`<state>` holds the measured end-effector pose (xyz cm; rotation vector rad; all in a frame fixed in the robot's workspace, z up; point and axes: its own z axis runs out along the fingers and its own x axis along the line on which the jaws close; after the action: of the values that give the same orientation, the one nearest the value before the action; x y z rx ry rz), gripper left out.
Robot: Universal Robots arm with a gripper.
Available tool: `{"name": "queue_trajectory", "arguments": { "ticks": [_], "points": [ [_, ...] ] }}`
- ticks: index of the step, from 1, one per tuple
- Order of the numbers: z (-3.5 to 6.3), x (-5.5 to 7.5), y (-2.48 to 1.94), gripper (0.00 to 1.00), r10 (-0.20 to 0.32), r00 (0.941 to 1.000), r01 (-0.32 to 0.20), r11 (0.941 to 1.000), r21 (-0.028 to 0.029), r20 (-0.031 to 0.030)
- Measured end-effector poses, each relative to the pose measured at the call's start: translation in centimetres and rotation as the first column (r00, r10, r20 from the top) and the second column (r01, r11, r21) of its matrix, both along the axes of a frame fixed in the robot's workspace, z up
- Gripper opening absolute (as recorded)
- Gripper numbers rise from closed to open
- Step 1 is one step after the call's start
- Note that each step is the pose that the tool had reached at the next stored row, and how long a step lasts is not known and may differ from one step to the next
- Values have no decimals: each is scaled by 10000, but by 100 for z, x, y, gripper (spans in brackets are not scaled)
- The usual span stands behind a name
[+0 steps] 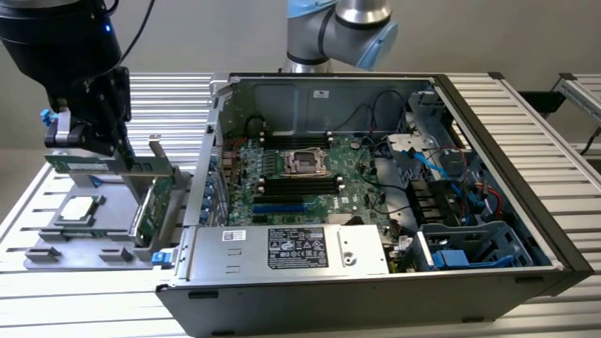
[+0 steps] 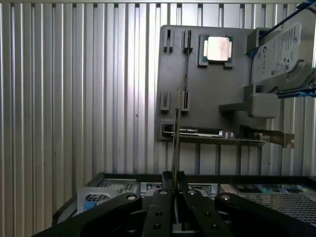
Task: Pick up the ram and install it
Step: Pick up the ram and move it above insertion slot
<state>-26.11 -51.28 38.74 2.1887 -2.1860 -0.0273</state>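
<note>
1. A plain, pale wall (image 1: 207, 35) runs behind the work area in the exterior view.
2. The table (image 1: 535, 120) is made of ribbed silver metal slats laid side by side.
3. A second slatted frame (image 1: 584, 95) stands apart from the table at the exterior view's right.
4. Soft, even light leaves a pale sheen along the table top.

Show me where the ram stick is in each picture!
Exterior view: the ram hangs in the gripper at the exterior view's left, above the gray tray.
Wrist view: the ram is edge-on, a thin strip clamped in the gripper, over the gray tray.
Shared landmark: the silver processor chip on the tray.
</note>
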Motion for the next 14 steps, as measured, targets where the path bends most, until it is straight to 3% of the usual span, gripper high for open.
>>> {"name": "queue_trajectory", "arguments": {
  "ticks": [14],
  "points": [
    [33,352,65,14,21,10000,-21,10000,0,0]
  ]
}}
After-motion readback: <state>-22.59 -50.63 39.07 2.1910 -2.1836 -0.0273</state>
